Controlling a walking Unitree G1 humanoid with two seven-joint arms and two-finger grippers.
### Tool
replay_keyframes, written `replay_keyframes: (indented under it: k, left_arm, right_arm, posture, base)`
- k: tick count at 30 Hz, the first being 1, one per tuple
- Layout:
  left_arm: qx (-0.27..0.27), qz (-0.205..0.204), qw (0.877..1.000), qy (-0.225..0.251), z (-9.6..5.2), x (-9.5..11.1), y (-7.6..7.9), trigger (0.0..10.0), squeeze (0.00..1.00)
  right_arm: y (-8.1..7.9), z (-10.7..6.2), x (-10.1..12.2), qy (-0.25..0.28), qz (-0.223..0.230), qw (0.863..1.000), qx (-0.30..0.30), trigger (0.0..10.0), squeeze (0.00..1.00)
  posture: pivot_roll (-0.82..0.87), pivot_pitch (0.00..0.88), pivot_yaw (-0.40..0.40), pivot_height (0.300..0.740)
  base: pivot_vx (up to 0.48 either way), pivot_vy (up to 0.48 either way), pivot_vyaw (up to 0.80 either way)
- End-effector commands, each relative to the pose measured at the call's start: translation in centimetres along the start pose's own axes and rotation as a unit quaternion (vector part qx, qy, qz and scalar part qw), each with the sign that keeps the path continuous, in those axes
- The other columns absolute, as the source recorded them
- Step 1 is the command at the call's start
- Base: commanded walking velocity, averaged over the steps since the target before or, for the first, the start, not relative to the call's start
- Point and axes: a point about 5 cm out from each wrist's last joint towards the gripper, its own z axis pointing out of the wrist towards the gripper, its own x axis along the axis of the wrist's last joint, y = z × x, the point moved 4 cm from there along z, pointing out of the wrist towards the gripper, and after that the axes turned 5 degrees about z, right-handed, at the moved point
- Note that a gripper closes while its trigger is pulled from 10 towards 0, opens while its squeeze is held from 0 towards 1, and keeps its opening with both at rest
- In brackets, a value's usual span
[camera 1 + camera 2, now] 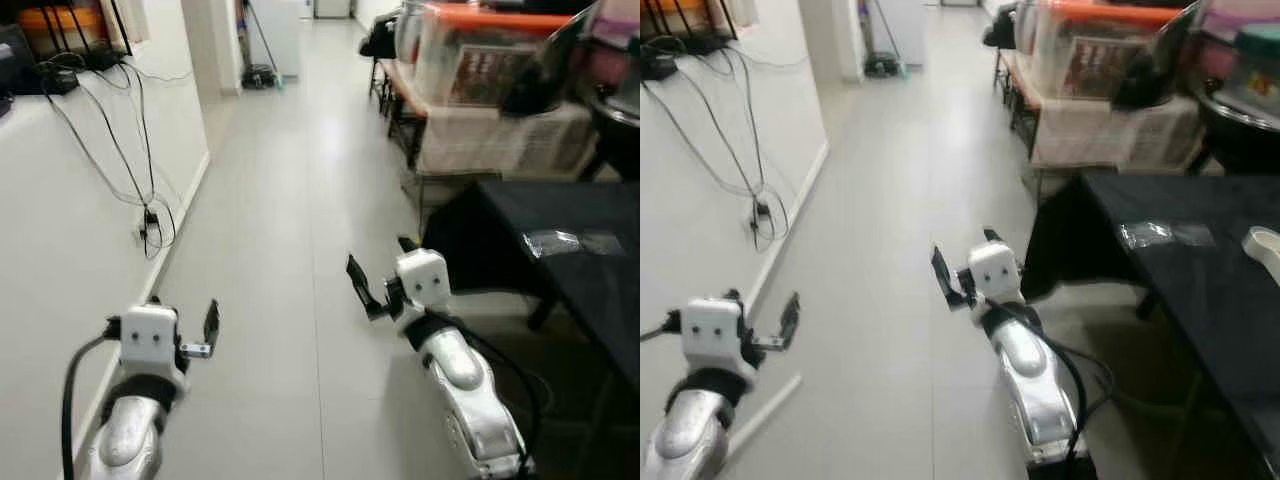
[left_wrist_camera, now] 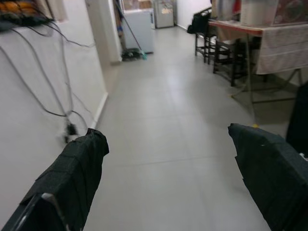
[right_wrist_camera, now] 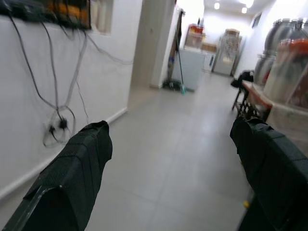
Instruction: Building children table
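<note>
- Left eye view: The robot stands in a long hall with a pale floor (image 1: 290,230). The left gripper (image 1: 205,335) is held out low on the left, near the white wall (image 1: 60,250), where cables (image 1: 120,150) hang down to a plug. The right gripper (image 1: 372,280) is held out in the middle. Both hold nothing. On the right is a table with a black cloth (image 1: 570,250), and a clear plastic bag (image 1: 560,242) lies on it. I cannot see any children's table parts yet, so I cannot say which way they point or how their long side runs.
- Right eye view: The same hall. A white curved thing (image 1: 1265,250) sits at the right edge of the black cloth; I cannot tell what it is. Far off on the right are plastic boxes (image 1: 1090,50) on another table. A thin white stick (image 1: 760,415) lies on the floor near the left arm; it runs from near-left to far-right. It might be a part, but I am not sure.
- Left wrist view: Its two black fingers (image 2: 72,178) are spread wide apart, with only floor between them.
- Right wrist view: Its fingers (image 3: 77,173) are spread wide too, and nothing is in them.
- I think the building has not started. The robot is moving about or looking. Next it needs to find the parts, maybe by turning to the black table on the right.
</note>
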Motion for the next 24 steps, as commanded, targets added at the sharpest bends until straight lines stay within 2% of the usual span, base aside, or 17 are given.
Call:
replay_keyframes:
  k: [1, 13, 19, 20, 24]
  left_arm:
    - [0.009, 0.011, 1.0, -0.006, -0.08, -0.26, -0.73, 10.0, 0.0]
    - [0.009, 0.008, 1.0, -0.002, 0.13, -0.25, -0.75, 10.0, 0.0]
    - [0.023, 0.014, 1.0, -0.008, 0.22, -0.49, -1.13, 10.0, 0.0]
    - [0.018, 0.004, 1.0, -0.007, 0.16, -0.5, -0.99, 10.0, 0.0]
    - [0.009, 0.002, 1.0, -0.007, 0.13, -0.45, -0.7, 10.0, 0.0]
  right_arm:
    - [-0.26, 0.15, 0.24, 0.005, 0.008, 1.0, 0.002, 10.0, 0.0]
    - [0.26, 0.09, -0.2, -0.001, 0.02, 1.0, -0.016, 10.0, 0.0]
    - [0.37, 0.21, -0.32, -0.002, 0.022, 1.0, -0.019, 10.0, 0.0]
    - [0.42, 0.26, -0.36, -0.003, 0.023, 1.0, -0.021, 10.0, 0.0]
    - [0.49, 0.3, -0.36, -0.003, 0.023, 0.999, -0.022, 10.0, 0.0]
  posture:
    - [0.04, 0.0, -0.035, 0.74]
    - [0.04, 0.0, -0.028, 0.74]
    - [0.05, 0.0, -0.029, 0.74]
    - [0.05, 0.0, -0.03, 0.74]
    - [0.05, 0.0, -0.03, 0.74]
  base:
    - [0.442, 0.0, 0.0]
    - [0.417, 0.0, 0.0]
    - [0.0, 0.0, 0.0]
    - [0.0, 0.0, 0.0]
    - [0.0, 0.281, 0.0]
